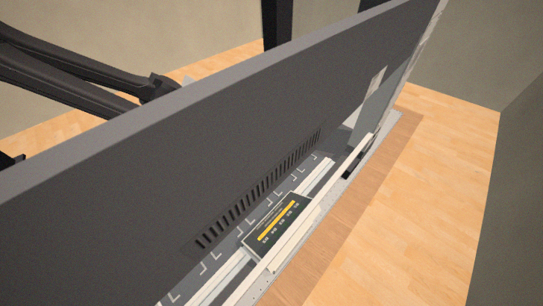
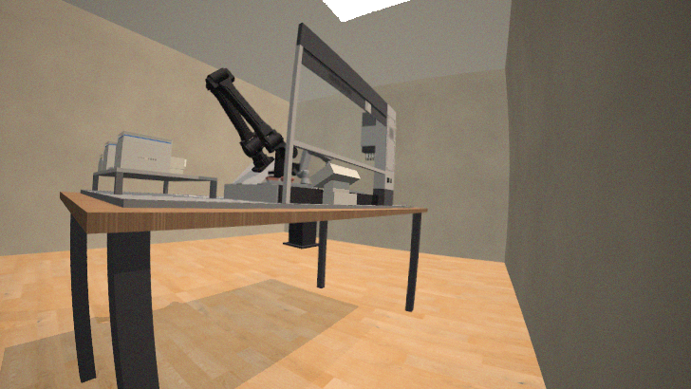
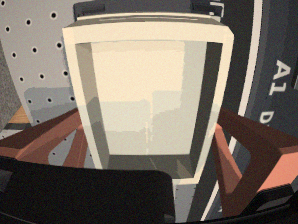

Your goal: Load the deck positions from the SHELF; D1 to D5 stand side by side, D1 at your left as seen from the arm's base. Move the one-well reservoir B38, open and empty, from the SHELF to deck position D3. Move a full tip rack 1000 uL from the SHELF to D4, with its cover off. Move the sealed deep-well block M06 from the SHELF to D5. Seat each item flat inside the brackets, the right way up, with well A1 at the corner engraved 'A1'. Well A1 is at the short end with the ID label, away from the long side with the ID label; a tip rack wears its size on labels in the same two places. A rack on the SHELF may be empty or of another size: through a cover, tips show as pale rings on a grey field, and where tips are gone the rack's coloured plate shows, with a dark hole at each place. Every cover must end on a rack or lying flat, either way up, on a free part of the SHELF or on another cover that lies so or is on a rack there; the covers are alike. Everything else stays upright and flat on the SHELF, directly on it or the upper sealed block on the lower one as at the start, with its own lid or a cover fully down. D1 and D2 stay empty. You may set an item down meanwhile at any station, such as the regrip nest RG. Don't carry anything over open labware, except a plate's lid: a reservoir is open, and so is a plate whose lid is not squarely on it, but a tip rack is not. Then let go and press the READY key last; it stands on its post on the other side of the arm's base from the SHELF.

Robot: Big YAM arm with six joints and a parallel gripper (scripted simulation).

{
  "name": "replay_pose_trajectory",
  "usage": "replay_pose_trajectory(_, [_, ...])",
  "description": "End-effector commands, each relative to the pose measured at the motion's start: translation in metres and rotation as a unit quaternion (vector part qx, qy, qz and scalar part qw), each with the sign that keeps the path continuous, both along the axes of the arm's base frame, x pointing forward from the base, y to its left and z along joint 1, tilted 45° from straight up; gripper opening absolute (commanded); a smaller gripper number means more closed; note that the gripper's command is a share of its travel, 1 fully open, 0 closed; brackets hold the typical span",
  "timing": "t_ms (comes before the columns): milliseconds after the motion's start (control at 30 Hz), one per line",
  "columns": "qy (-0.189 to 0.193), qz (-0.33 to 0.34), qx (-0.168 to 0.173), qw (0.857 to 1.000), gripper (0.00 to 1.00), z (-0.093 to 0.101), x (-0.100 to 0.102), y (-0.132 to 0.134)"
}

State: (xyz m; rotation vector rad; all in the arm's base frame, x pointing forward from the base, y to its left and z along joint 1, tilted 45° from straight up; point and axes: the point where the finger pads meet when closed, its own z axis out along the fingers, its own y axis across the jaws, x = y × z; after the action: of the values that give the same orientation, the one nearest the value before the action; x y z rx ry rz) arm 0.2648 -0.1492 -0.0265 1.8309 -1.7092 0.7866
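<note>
In the wrist view my gripper [image 3: 149,110] is shut on the one-well reservoir B38 [image 3: 148,32], a cream open trough with an empty inside, held by its long sides between the red-brown fingers. It hangs low over the dark deck, where an engraved 'A1' [image 3: 282,76] shows at the right beside a white bracket line. In the exterior view the black arm [image 2: 239,113] reaches down from the upper left, and the gripper [image 2: 271,177] is low beside the tall frame post. In the top view only the arm's links [image 1: 75,77] show; the gripper and reservoir are hidden behind a grey panel.
The SHELF [image 2: 155,175] stands at the table's left with pale boxes [image 2: 143,152] on it. A tall framed enclosure [image 2: 293,120] rises over the deck; its grey panel [image 1: 189,151] fills the top view. A perforated grey plate [image 3: 40,43] lies under the gripper's left side.
</note>
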Motion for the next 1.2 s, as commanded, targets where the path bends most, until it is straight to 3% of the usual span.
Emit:
replay_pose_trajectory(0, [-0.007,0.008,0.0,1.0,0.0,0.003,0.007,0.002])
replay_pose_trajectory(367, [0.003,0.004,0.001,1.0,0.0,-0.004,-0.001,-0.003])
replay_pose_trajectory(1167, [0.001,0.008,0.001,1.0,0.0,-0.009,0.002,-0.006])
